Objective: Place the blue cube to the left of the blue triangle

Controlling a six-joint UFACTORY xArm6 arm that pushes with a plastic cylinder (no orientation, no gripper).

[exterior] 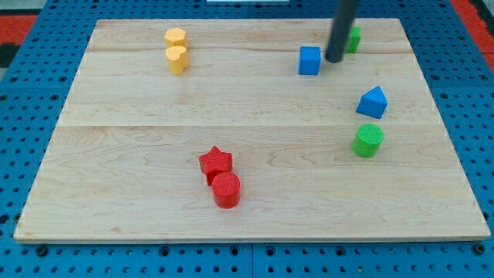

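The blue cube (pixel 309 60) sits near the view's top, right of centre. The blue triangle (pixel 373 101) lies lower and to the right of it, near the board's right side. My tip (pixel 334 59) is the lower end of a dark rod coming down from the view's top; it stands just to the right of the blue cube, very close to it, and above-left of the blue triangle. Whether it touches the cube I cannot tell.
A green block (pixel 353 38) is partly hidden behind the rod. A green cylinder (pixel 368 140) sits below the blue triangle. A yellow hexagon (pixel 175 36) and a yellow heart-like block (pixel 177 59) are top left. A red star (pixel 215 163) and red cylinder (pixel 226 190) are bottom centre. The wooden board (pixel 116 154) lies on blue pegboard.
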